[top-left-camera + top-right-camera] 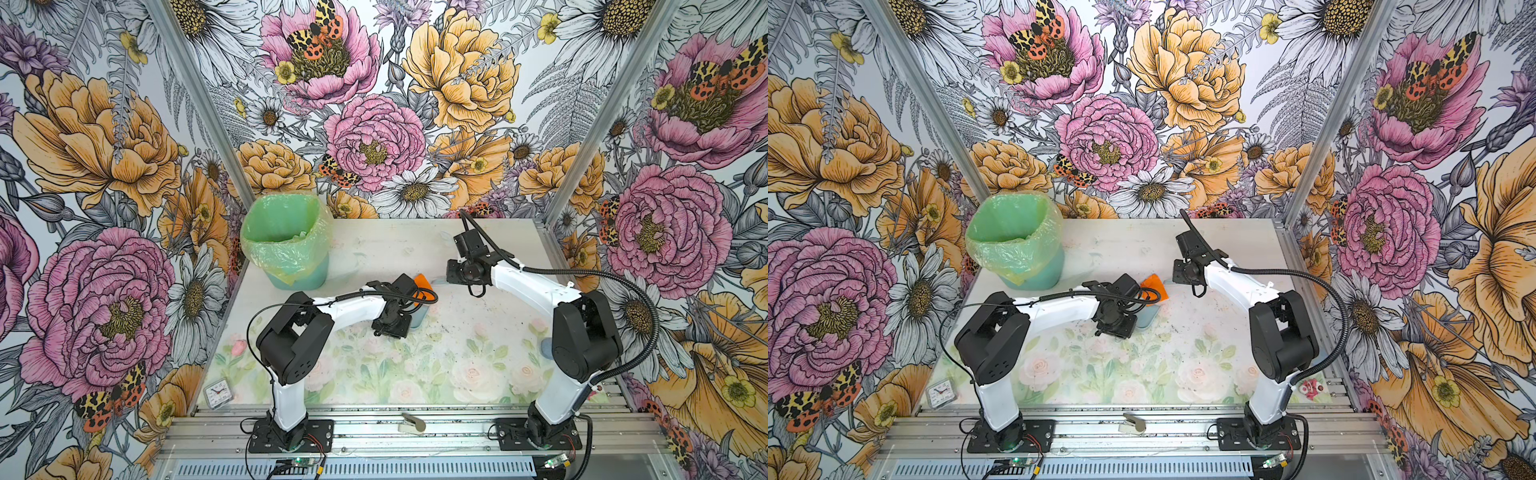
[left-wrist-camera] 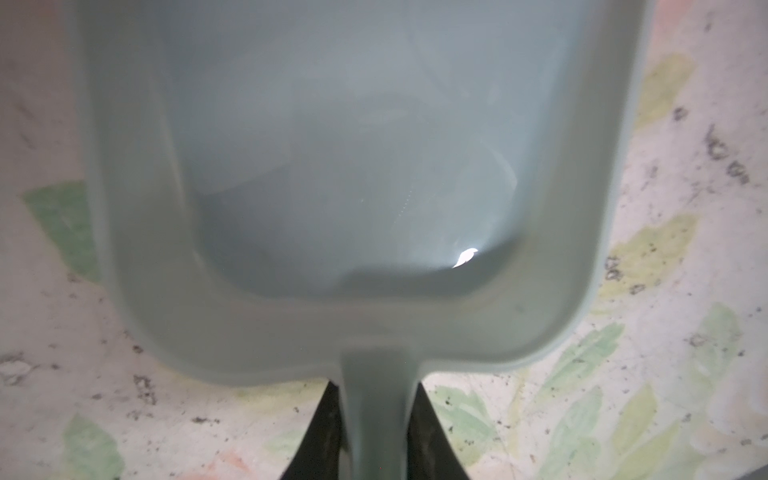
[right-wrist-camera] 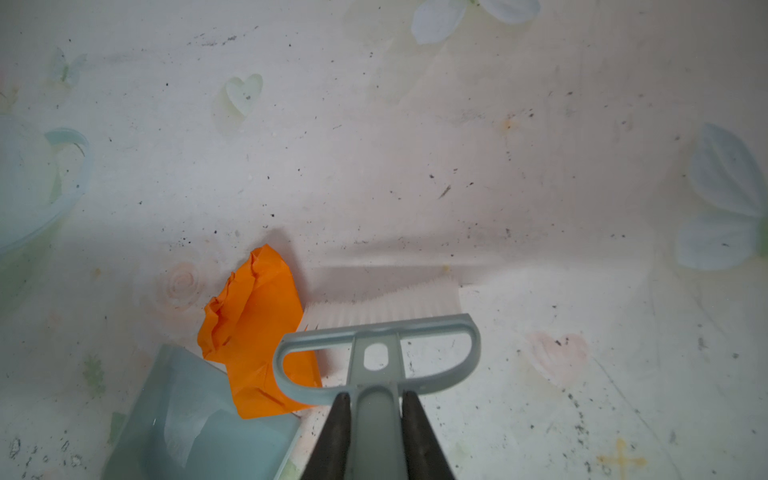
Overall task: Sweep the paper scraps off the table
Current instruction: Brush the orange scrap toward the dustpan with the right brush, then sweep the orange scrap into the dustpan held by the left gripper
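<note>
In a top view the orange paper scrap [image 1: 426, 281] lies on the table [image 1: 457, 328], at the dustpan [image 1: 420, 317] mouth; in the left wrist view the left gripper [image 2: 376, 419] is clamped on the dustpan handle; in the right wrist view the right gripper [image 3: 376, 419] is clamped on the brush [image 3: 376, 345]; I would sweep low and slowly toward the pan.

- Orange paper scrap [image 3: 257, 332]: crumpled, lying on the table [image 3: 415, 166] just ahead of the right gripper [image 3: 376, 398].
- The table: pale, faint printed roses, dark specks, spread beneath that gripper.
</note>
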`<state>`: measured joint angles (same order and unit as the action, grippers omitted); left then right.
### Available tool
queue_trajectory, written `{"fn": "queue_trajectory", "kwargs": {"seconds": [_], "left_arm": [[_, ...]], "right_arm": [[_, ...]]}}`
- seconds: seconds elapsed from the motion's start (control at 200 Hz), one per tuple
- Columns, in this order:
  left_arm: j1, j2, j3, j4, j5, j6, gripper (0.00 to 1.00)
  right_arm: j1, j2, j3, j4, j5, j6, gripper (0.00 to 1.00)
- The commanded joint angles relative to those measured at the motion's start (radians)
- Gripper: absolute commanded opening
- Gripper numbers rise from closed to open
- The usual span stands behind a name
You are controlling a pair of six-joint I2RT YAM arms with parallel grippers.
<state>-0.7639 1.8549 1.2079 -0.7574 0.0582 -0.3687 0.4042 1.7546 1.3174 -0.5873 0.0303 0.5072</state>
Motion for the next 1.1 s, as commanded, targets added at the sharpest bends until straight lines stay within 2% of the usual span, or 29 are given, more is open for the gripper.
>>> {"fn": "queue_trajectory", "kwargs": {"seconds": [0.0, 0.295, 0.41, 0.525, 0.871, 1.096], "left_arm": [[-0.007, 0.013, 0.016, 0.011, -0.029, -0.022, 0.15], [-0.008, 0.012, 0.015, 0.011, -0.031, -0.022, 0.15], [-0.007, 0.007, 0.011, 0.011, -0.029, -0.022, 0.15], [-0.007, 0.006, 0.010, 0.011, -0.029, -0.016, 0.15], [-0.011, 0.010, 0.015, 0.012, -0.035, -0.024, 0.15], [-0.013, 0.014, 0.012, 0.016, -0.038, -0.032, 0.15]], "right_arm": [[0.028, -0.047, -0.018, 0.005, -0.042, 0.016, 0.00], [0.071, -0.123, -0.078, 0.004, -0.055, -0.004, 0.00], [0.064, -0.186, -0.102, 0.004, 0.033, -0.048, 0.00], [0.032, -0.202, -0.061, 0.004, 0.056, -0.096, 0.00], [0.008, 0.009, 0.199, 0.055, 0.066, -0.130, 0.00], [0.026, 0.101, 0.242, 0.144, 0.027, -0.075, 0.00]]}}
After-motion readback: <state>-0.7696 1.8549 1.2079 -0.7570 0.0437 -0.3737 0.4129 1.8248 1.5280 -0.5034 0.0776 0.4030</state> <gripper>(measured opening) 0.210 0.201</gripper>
